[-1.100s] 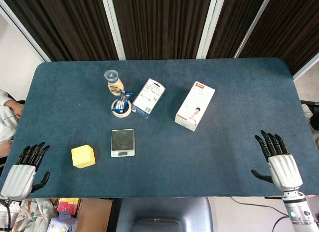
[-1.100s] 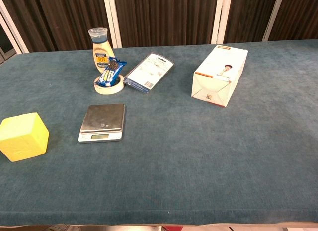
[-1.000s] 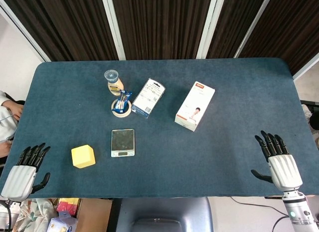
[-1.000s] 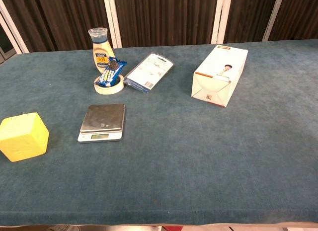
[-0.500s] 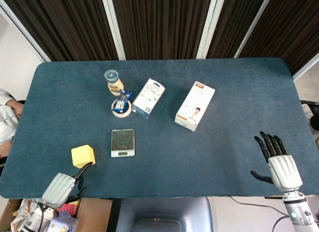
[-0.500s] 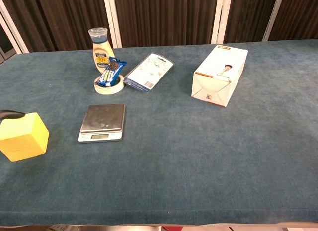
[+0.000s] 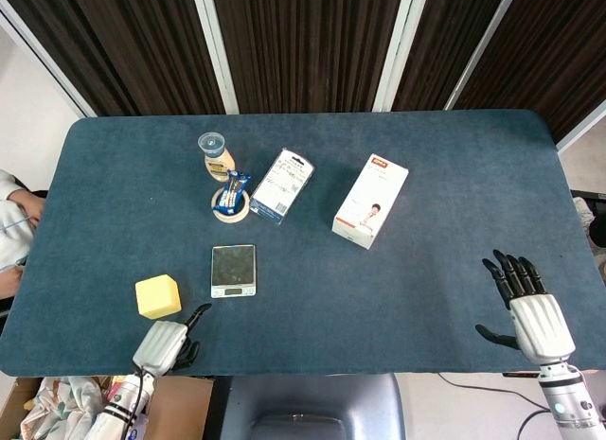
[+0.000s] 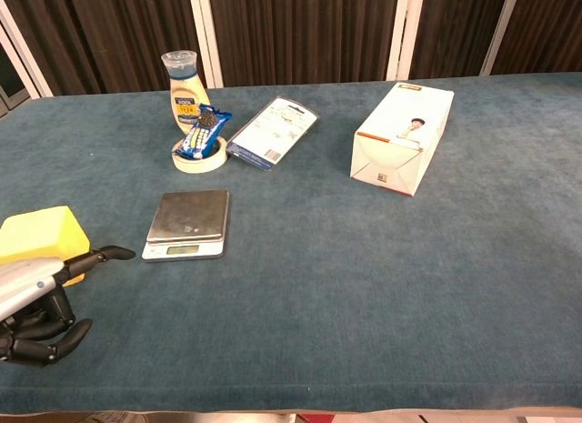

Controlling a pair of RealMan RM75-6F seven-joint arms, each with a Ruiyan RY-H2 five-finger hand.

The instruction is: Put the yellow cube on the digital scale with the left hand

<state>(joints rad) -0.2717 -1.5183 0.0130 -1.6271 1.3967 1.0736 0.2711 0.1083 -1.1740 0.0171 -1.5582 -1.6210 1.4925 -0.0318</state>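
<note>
Near the front-left corner of the table (image 7: 436, 147), the yellow cube (image 7: 157, 295) sits on the blue cloth, just left of the digital scale (image 7: 233, 270) and apart from it. The left hand (image 7: 163, 343) is at the front edge right beside the cube, holding nothing; in the chest view its fingers (image 8: 100, 255) are apart, one stretched out in front of the cube and the others curled loosely below. Whether any of them touches the cube cannot be told. The scale's platform is bare.

At the front-right corner the right hand (image 7: 528, 307) hovers with its fingers spread and nothing in it.

Toward the back-left of the table stand a sauce bottle (image 7: 216, 156), a roll of tape (image 7: 228, 208) with a blue snack packet (image 7: 232, 191) lying on it, and a flat blister pack (image 7: 281, 184). A white carton (image 7: 370, 201) lies near the middle.
</note>
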